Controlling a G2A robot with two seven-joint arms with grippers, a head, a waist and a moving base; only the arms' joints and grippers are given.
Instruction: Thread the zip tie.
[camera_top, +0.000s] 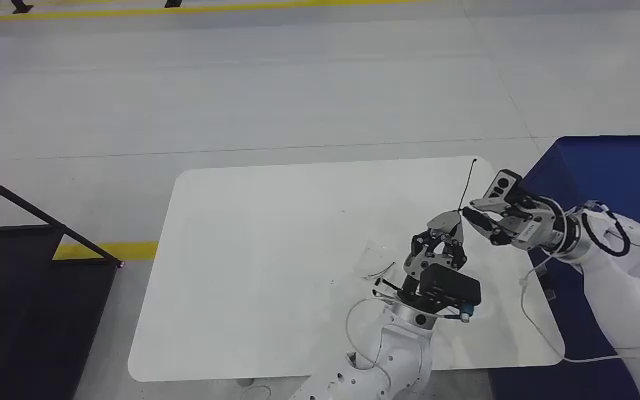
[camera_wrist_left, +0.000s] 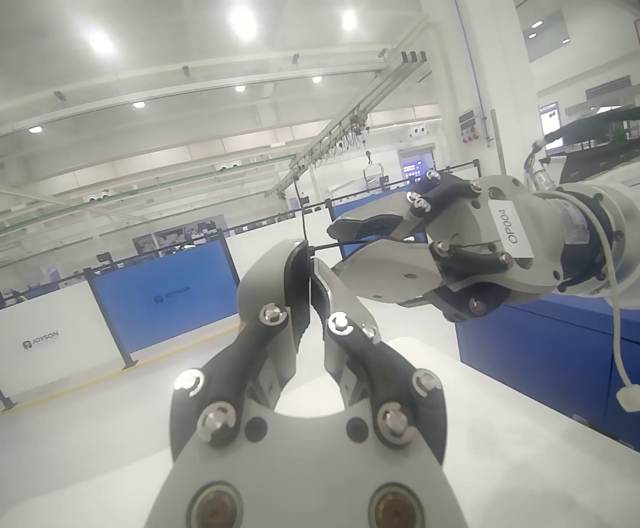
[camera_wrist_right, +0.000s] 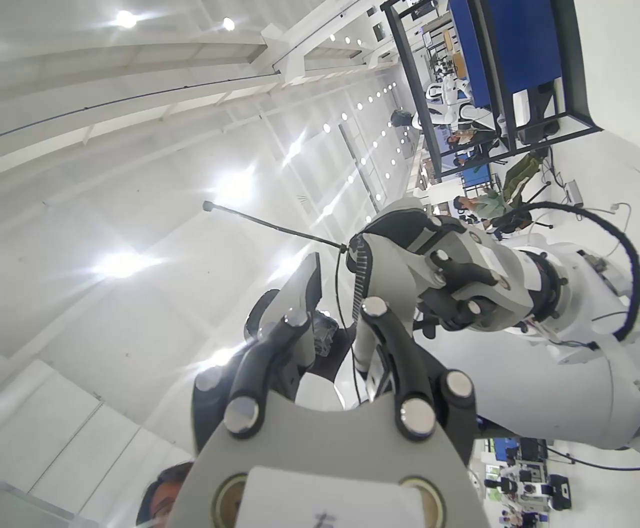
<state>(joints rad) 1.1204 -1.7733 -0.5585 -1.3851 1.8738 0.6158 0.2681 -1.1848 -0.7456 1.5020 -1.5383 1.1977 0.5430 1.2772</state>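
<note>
Left claw (camera_wrist_left: 309, 260) clamped on zip tie (camera_wrist_left: 300, 210), right claw (camera_wrist_right: 332, 270) apart around its strand.

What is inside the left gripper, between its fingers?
A thin black zip tie is pinched inside the shut left gripper, two strands leaving its tips. The clamped part itself is covered by the fingers.

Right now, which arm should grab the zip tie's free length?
Right, likely. The right gripper has open jaws straddling the zip tie, free to close on it. The left gripper is already shut on it, acting as the anchor.
</note>
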